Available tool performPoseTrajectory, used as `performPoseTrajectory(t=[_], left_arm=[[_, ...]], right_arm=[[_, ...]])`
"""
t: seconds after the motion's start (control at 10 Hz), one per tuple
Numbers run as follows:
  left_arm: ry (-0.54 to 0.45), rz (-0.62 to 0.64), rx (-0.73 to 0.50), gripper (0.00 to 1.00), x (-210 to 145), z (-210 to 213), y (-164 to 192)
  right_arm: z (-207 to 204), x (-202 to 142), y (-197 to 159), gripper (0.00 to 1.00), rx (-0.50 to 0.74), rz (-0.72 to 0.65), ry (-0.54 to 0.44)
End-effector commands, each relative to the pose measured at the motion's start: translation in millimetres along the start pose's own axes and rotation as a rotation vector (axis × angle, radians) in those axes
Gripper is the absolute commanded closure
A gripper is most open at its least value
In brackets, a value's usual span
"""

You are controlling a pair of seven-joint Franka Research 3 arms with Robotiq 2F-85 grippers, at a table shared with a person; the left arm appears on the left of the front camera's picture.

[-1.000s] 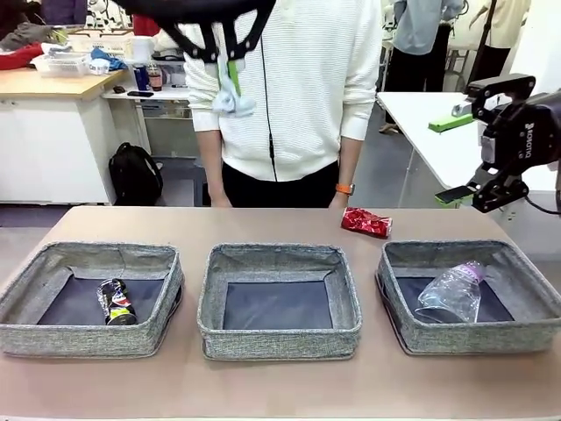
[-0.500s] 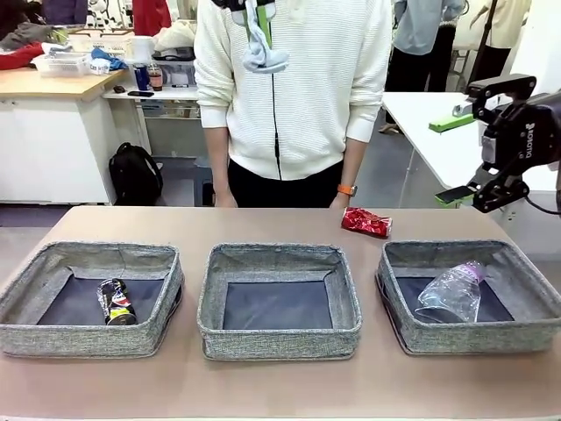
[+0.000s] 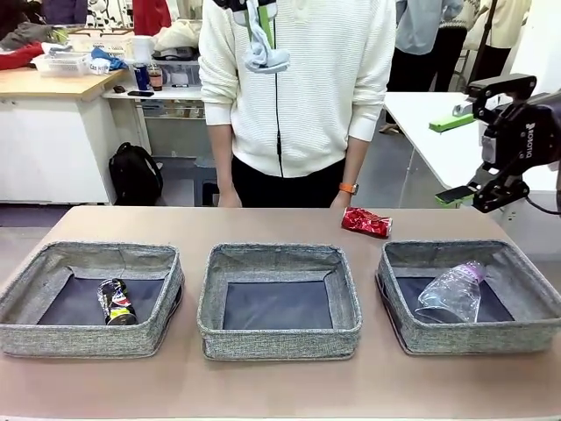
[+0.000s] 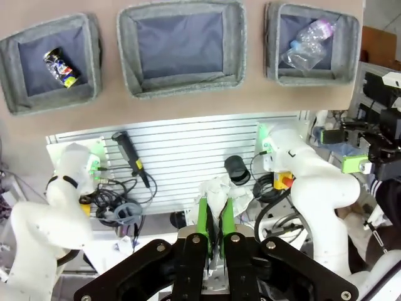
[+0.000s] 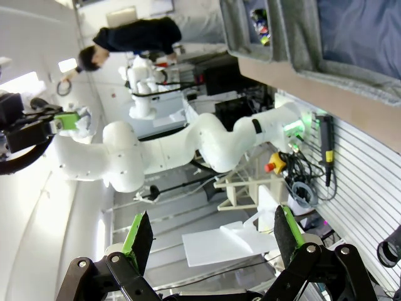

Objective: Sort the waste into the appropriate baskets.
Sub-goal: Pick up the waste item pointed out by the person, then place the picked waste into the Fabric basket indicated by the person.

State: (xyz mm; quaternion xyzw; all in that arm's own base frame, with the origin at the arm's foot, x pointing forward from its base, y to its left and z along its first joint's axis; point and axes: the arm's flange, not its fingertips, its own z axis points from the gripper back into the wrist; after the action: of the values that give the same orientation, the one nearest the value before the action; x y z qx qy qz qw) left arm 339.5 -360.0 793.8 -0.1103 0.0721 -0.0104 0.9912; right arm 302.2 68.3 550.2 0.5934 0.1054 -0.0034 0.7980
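**A:** The left claw (image 4: 215,212) comes first. We are seeing its two green pads pressing together on the white paper wad (image 4: 216,190), which is bulging out past the fingertips.

**B:** Where is that claw hanging?

**A:** It is hanging high up, in front of the chest of the person (image 3: 298,105) who is standing at the far side of the table (image 3: 280,386). From the front, we are seeing the wad dangling well above the baskets.

**B:** What is the right claw (image 5: 213,233) doing?

**A:** Its jaws are standing spread wide, with only air between them. It is hovering at the right side of the scene, higher than the right basket (image 3: 473,338).

**B:** What are we finding in the baskets?

**A:** Three grey baskets are sitting in a row across the table. In the left basket (image 3: 88,338), a dark drink can (image 3: 116,302) is lying on the blue-grey bottom. The middle basket (image 3: 279,338) is sitting between the other two. In the right basket, a crumpled clear plastic bottle (image 3: 451,294) with a pale purple cap is lying with its cap pointing toward the far right corner.

**B:** Is anything lying loose on the tabletop?

**A:** We are seeing a crushed red drink can (image 3: 365,222) lying beyond the gap between the middle and right baskets. It is near the person's hand (image 3: 338,200), and the wrist above it is wearing an orange band.
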Motion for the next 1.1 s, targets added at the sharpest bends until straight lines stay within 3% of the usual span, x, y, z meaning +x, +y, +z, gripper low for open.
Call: performPoseTrajectory(t=[0.0,1.0], left_arm=[[-0.006,0.005,0.008,0.93,-2.2,-0.4,0.7],[-0.006,0.005,0.008,0.93,-2.2,-0.4,0.7]], right_arm=[[-0.4,-1.1,4.2,0.00,0.019,-0.014,0.002],[-0.4,-1.1,4.2,0.00,0.019,-0.014,0.002]])
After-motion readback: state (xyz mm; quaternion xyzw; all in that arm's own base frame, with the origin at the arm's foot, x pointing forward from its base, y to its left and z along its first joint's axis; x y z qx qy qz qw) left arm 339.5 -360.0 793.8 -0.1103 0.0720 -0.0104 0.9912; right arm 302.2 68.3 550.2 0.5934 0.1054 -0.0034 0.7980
